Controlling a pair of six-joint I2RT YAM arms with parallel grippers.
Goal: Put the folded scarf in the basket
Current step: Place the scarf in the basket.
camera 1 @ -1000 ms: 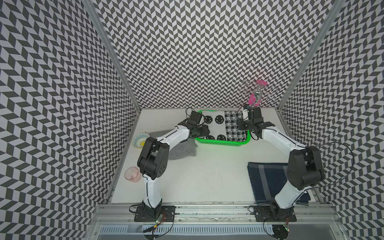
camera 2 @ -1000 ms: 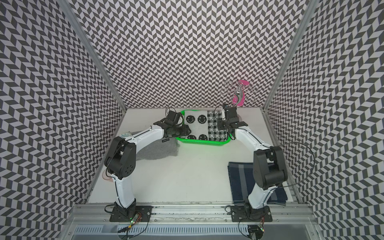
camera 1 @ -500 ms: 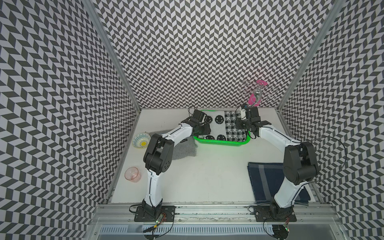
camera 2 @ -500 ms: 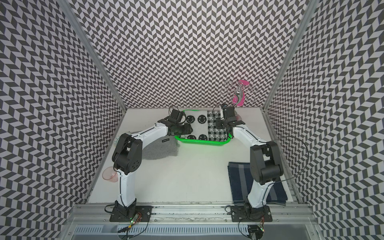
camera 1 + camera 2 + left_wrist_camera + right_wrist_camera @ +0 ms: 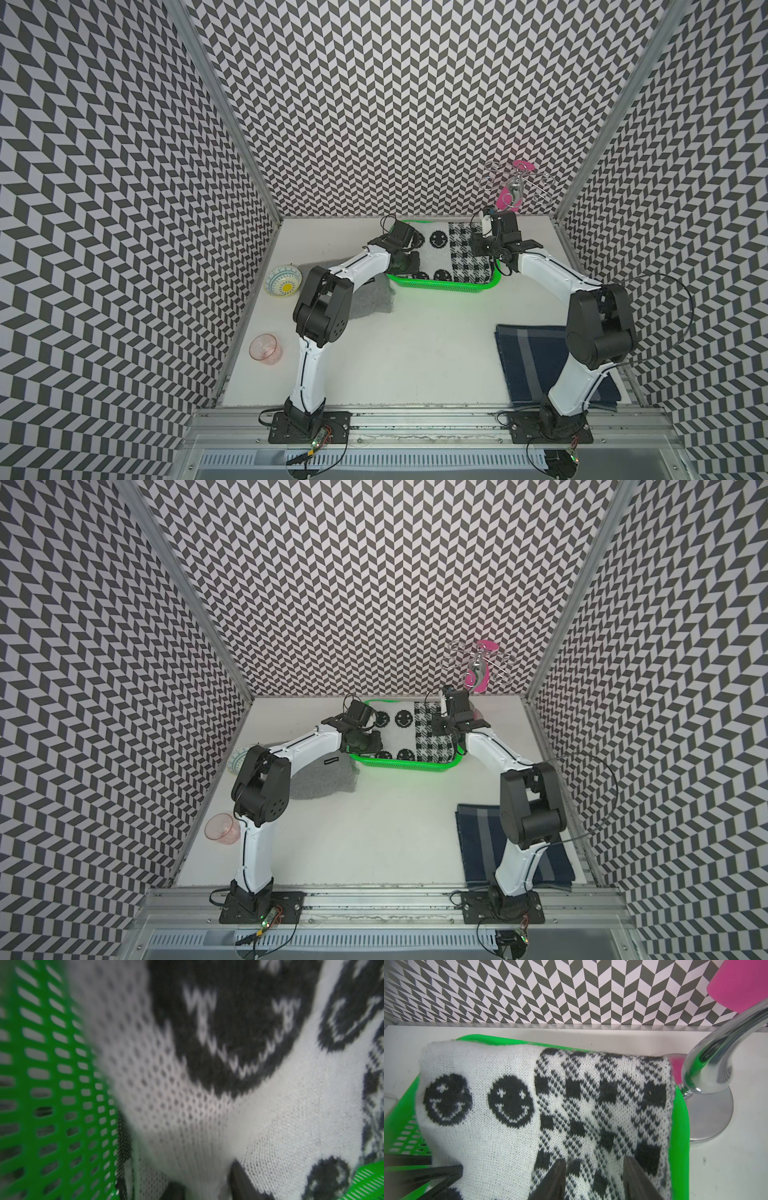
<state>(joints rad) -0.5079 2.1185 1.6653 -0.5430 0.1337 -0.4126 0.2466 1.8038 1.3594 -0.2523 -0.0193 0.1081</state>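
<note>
Right wrist: chrome stand [image 5: 711, 1113] beside basket [image 5: 679, 1147].

Lighting is bright, even and diffuse, from overhead. Shadows on the table [image 5: 436, 353] are soft. Both top views are sharp, and the walls [image 5: 374, 104] bow toward the frame edges. In the left wrist view, the basket [image 5: 52, 1105] and scarf [image 5: 207, 1022] are blurred. In the right wrist view, the chrome stand [image 5: 716, 1059] is soft and shows glare.

The bench's [image 5: 436, 353] middle lies open from its near edge up to the basket [image 5: 440, 286] at the far edge (the scarf [image 5: 465, 262] fills it). A chrome stand [image 5: 710, 1115] crowds the basket's right wall at the far right corner; a bowl [image 5: 283, 281] and a cup [image 5: 264, 349] line the left edge.
</note>
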